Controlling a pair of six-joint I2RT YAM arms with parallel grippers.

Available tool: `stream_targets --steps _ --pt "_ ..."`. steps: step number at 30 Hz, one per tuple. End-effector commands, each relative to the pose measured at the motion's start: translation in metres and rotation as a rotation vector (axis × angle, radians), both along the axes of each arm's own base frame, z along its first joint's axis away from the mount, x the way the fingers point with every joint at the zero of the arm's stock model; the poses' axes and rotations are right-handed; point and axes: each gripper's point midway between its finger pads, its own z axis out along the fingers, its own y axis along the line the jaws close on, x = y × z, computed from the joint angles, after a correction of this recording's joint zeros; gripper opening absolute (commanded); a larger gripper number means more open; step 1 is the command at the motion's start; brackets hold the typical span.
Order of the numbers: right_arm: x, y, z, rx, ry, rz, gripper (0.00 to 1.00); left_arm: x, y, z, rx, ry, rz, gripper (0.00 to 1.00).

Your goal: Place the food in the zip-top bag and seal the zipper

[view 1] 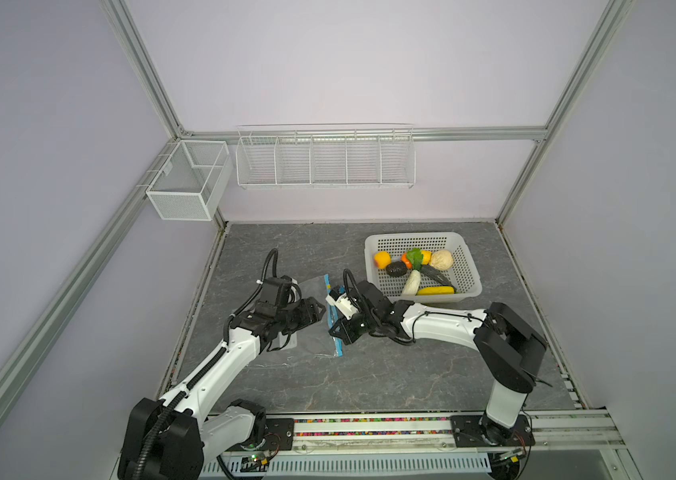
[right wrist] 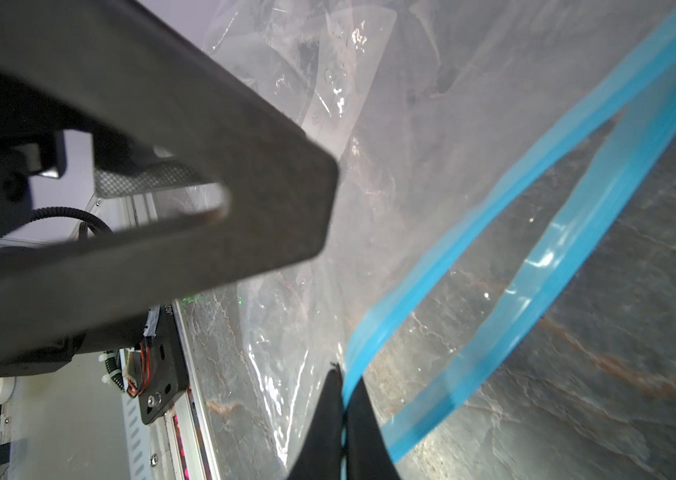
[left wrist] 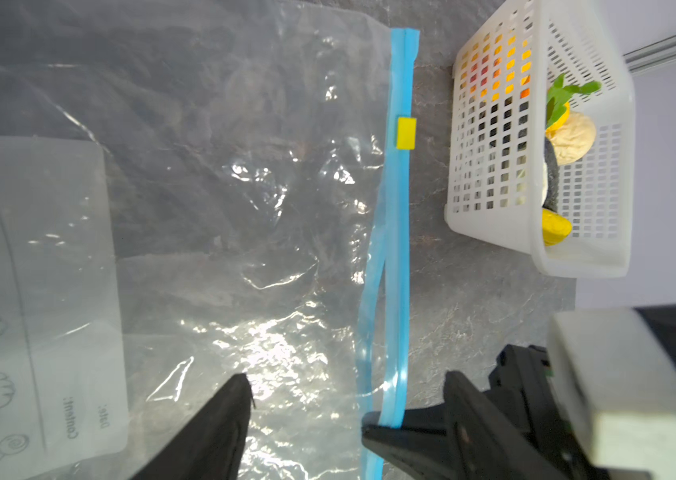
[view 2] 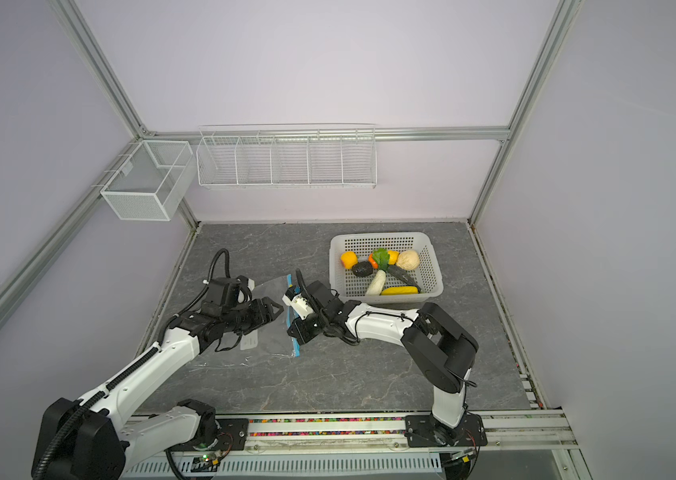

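Clear zip-top bag (view 1: 315,340) lies flat and empty on the desk (view 1: 369,374), left of centre. Right claw (right wrist: 342,386) pinches one lip of the blue zipper (left wrist: 400,208), and left claw (left wrist: 346,376) hangs spread above it. All the food (view 1: 415,266) sits in the white basket (view 1: 465,266), far right. Nothing is bagged yet.

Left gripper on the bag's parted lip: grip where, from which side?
Likely the bowed blue strip, between the slider and the right gripper pinching it. It stands apart from the flat strip, so one finger can slip into the gap from the mouth side.
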Motion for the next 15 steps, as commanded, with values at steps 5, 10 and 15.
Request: stream_targets --steps 5,10,15 --pt "0.002 0.010 0.028 0.065 -0.066 0.035 0.07 0.001 -0.006 -0.004 0.055 -0.024 -0.038 0.77" --pt "0.002 0.010 0.030 0.070 -0.068 0.036 0.06 0.001 -0.016 -0.007 0.038 -0.038 -0.062 0.79" --pt "0.001 0.012 0.029 0.076 -0.061 0.038 0.06 0.000 -0.017 -0.020 0.028 -0.025 -0.051 0.79"
